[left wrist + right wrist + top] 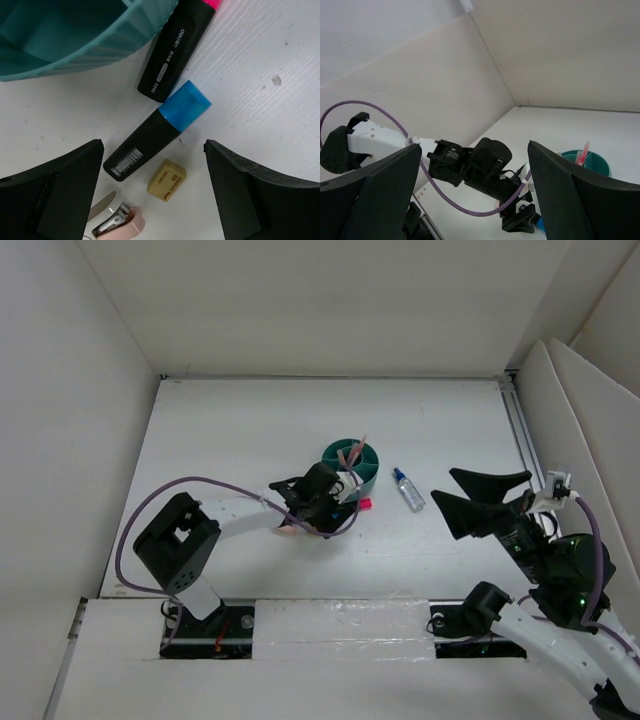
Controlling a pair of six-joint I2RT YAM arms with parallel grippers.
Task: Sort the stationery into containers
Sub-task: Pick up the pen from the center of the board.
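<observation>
The teal organizer [352, 464] stands mid-table with thin pink pens [358, 448] upright in it; it also shows in the left wrist view [75, 40] and the right wrist view [587, 161]. My left gripper [152, 192] is open, low over the table beside it. Between its fingers lie a black marker with a blue end [157, 130], a tan block [166, 179] and a pale pink stapler [117, 224]. A black marker with a pink end [177, 47] lies against the organizer. A small clear bottle [408, 489] lies to the right. My right gripper [458, 492] is open and empty, raised.
White walls enclose the table on three sides. A metal rail [524, 435] runs along the right edge. The left arm's purple cable [190, 485] loops over the table's left part.
</observation>
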